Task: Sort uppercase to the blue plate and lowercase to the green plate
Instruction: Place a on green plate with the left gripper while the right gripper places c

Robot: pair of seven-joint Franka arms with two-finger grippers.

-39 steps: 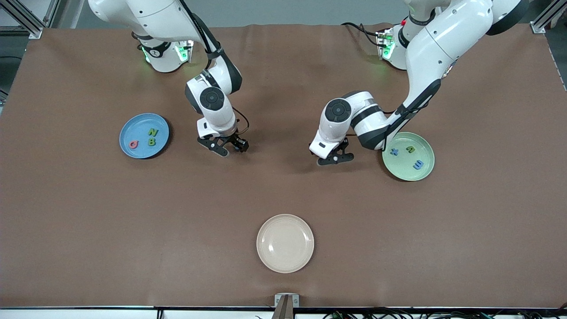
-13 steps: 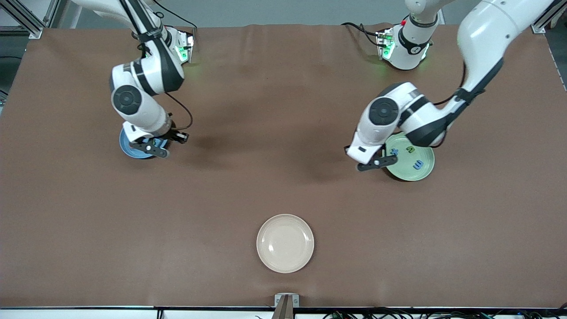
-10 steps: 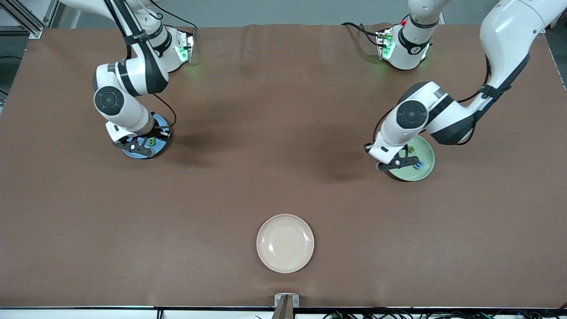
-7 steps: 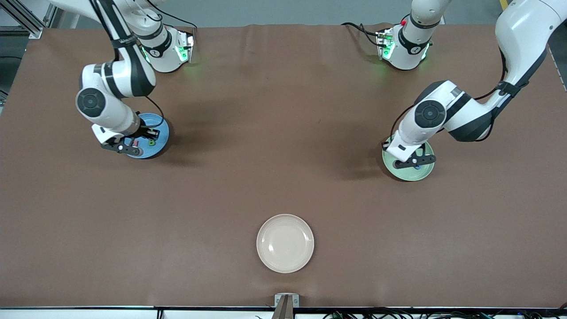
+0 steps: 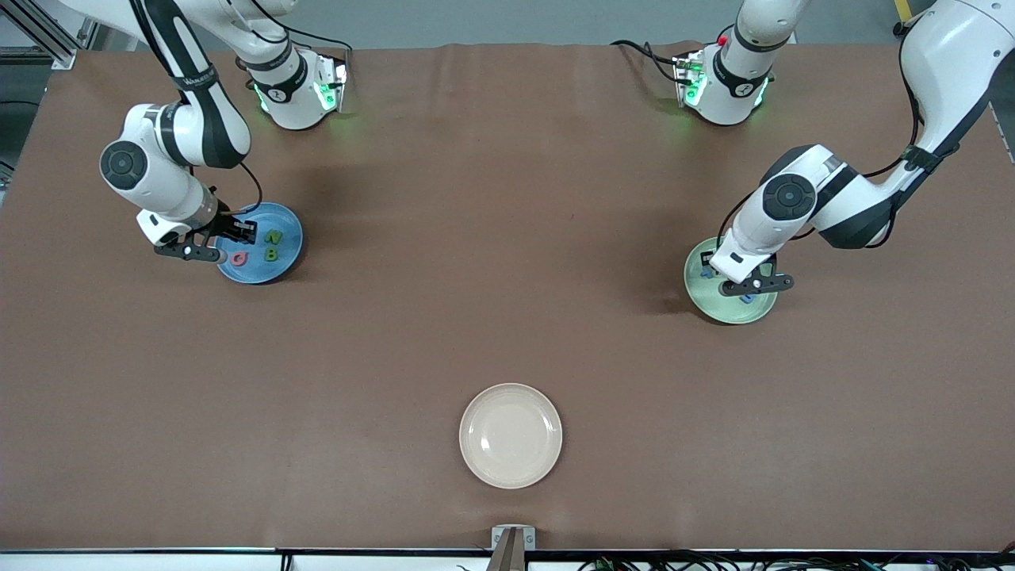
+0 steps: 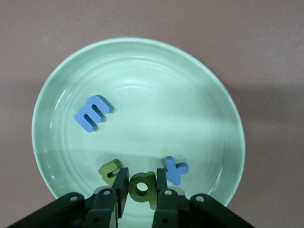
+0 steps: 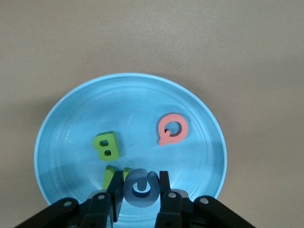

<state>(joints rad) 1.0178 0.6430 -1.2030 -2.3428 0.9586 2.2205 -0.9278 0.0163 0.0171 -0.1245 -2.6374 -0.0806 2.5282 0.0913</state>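
Two grippers hang over two plates at either end of the brown table. Held by the right gripper, whose jaws are closed on it, is a chunky blue C-shaped letter, up over the round sky-blue plate with a raised rim, which sits toward the right arm's end of the table. In that plate lie a green B, a red ring-shaped Q and a green N partly hidden by the fingers. Closed jaws on the left gripper pinch a green rounded q-like letter, up over the round pale mint-green plate with a raised rim toward the left arm's end. On this plate rest a blue m, a small blue cross-shaped letter and a green curved letter. One cream-white round plate lies nearer the front camera, midway between the ends, well apart from both others
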